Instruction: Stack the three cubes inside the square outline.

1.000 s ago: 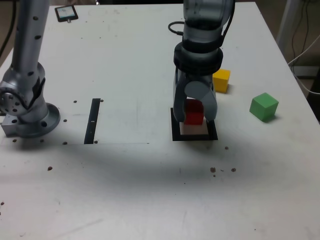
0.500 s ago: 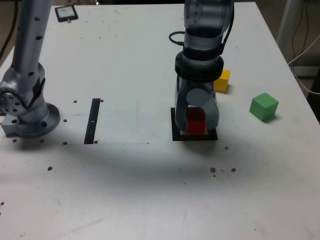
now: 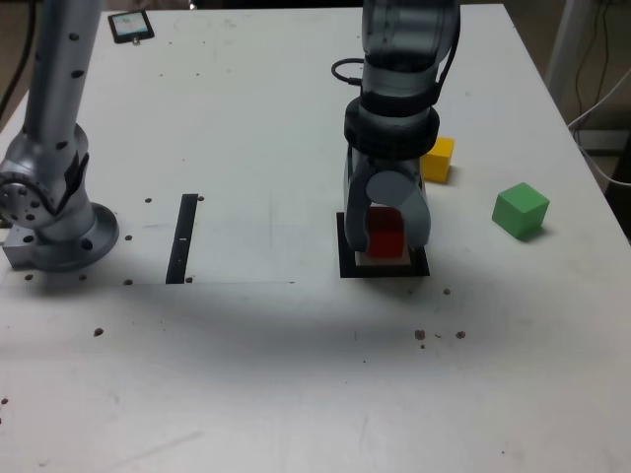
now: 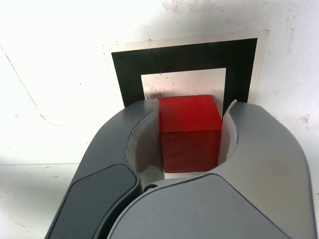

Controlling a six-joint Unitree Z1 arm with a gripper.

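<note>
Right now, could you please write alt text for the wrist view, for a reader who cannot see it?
A grey gripper has its two jaws on either side of a red cube, which sits over the pale centre of the square outline, a thick black frame on a white table. A thin gap shows beside the cube at one jaw, so a firm grip cannot be confirmed.

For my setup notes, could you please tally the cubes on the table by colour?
Red cube: 1
Yellow cube: 1
Green cube: 1
Total: 3 cubes
</note>
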